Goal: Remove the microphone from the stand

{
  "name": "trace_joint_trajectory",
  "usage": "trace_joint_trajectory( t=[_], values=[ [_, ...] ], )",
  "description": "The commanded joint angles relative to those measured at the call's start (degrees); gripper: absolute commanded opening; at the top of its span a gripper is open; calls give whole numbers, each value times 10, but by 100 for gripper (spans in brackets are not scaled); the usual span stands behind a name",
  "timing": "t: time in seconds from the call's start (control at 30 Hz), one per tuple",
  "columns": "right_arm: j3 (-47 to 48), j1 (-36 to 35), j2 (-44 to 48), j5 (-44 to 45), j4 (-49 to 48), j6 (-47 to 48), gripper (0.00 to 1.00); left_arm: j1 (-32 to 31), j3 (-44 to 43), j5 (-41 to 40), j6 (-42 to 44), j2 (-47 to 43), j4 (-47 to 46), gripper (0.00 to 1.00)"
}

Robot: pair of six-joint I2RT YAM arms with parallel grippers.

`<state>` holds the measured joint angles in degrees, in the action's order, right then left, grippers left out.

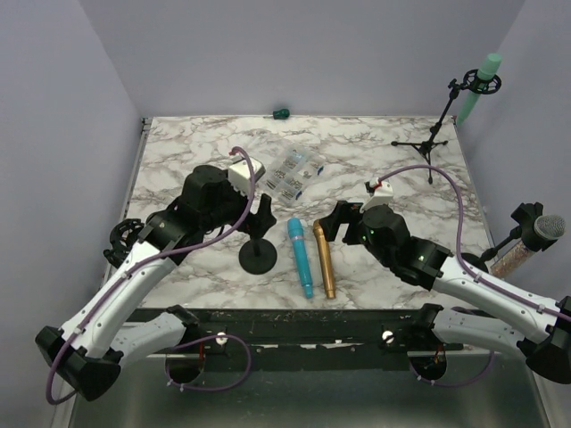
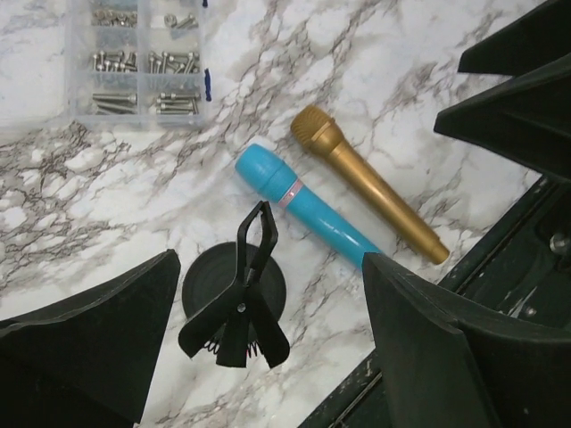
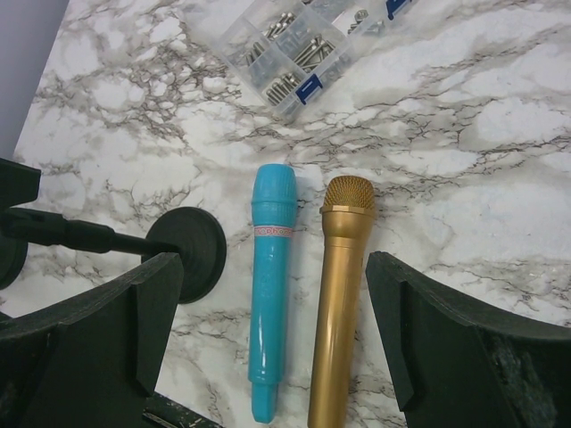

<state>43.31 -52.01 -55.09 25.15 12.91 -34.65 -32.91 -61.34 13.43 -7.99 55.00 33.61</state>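
Item, as I see it: blue mic (image 1: pixel 301 259) flat on the table, between empty stand (image 1: pixel 260 257) and gold mic (image 1: pixel 323 260); tail hidden by my finger in the left wrist view. Left gripper (image 2: pixel 270 267) and right gripper (image 3: pixel 275 263) both released, holding nothing.

Looked like a robotics lab test cell to me, not anybody's home or studio. The marble-print tabletop (image 1: pixel 178 169) was boxed in by plain lavender walls (image 1: pixel 312 53), and the left arm (image 1: pixel 134 285) and the right arm (image 1: pixel 486 290) were bolted along a black rail (image 1: pixel 294 319) at its near edge, with purple cables (image 1: pixel 460 223) looping off them. On top sat a clear organiser box (image 1: pixel 296 174) full of screws, a green-handled tool (image 1: pixel 281 113) at the far edge, and props laid out: a blue microphone (image 1: pixel 300 259), a gold microphone (image 1: pixel 323 260), a little black stand (image 1: pixel 260 257) and a tripod stand (image 1: pixel 433 138) in the far right corner.
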Motion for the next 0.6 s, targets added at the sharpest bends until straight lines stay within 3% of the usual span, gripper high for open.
trace_joint_trajectory(
  t=[0.0, 0.37, 0.57],
  values=[
    [-7, 1, 4, 20, -7, -1, 93, -43, -34, -72, 67, 50, 51, 82],
    [-10, 1, 0, 20, -9, 0, 93, -76, -41, -167, 61, 101, 56, 66],
    [-12, 1, 1, 20, -10, -1, 93, -89, -38, -207, 61, 106, 64, 46]
  ],
)
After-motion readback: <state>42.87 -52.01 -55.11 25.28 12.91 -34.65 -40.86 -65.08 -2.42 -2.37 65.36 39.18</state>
